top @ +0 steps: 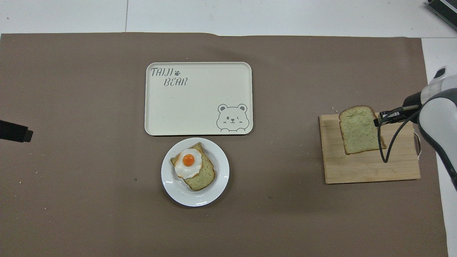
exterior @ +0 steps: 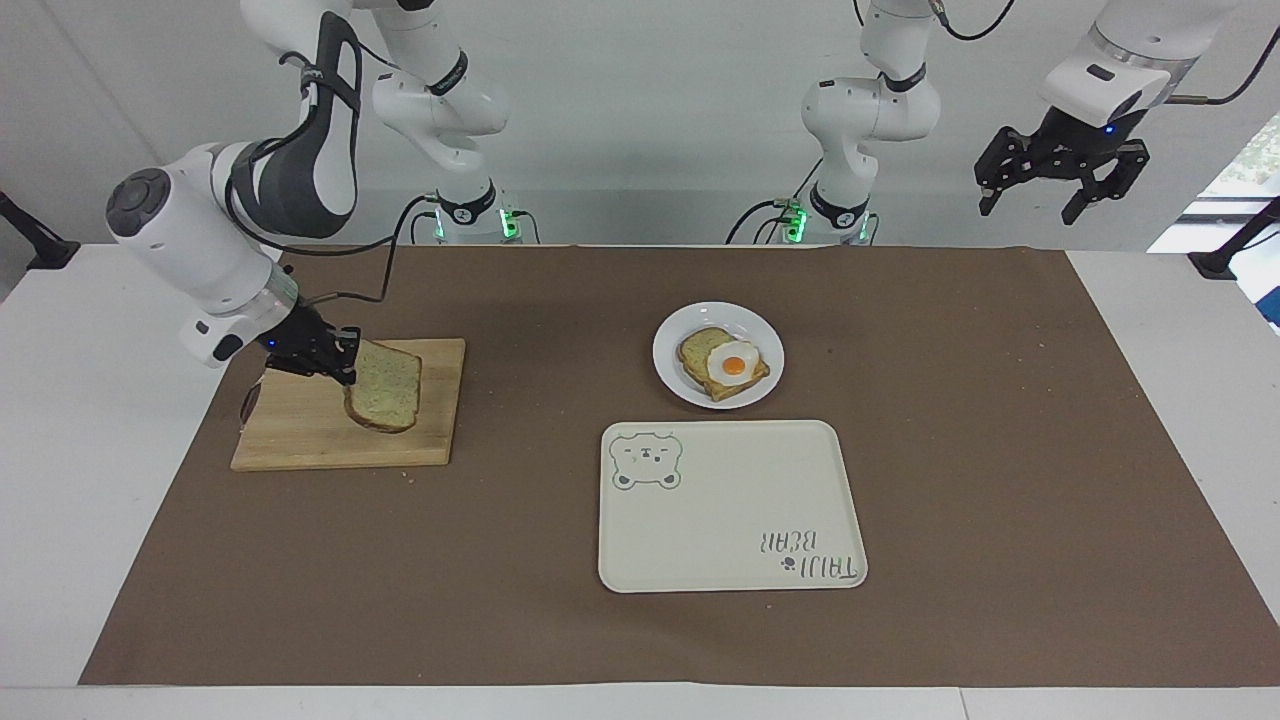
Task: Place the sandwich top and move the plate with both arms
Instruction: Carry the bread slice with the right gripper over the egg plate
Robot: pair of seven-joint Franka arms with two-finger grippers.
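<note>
My right gripper (exterior: 340, 364) is shut on one edge of the sandwich top (exterior: 384, 389), a pale greenish bread slice with a brown crust. It holds the slice tilted in the air over the wooden cutting board (exterior: 300, 430); the slice (top: 360, 129) and the gripper (top: 378, 121) also show in the overhead view. The small white plate (exterior: 672, 335) sits mid-table with a toast slice and a fried egg (exterior: 735, 364) on it; the plate (top: 214, 185) also shows from above. My left gripper (exterior: 1060, 185) is open and waits high over the left arm's end of the table.
A cream rectangular tray with a bear drawing (exterior: 730, 505) lies just beside the plate, farther from the robots. The cutting board (top: 371, 167) lies at the right arm's end. A brown mat (exterior: 1000, 450) covers the table. The black object (top: 14, 131) at the overhead view's left edge is my left gripper.
</note>
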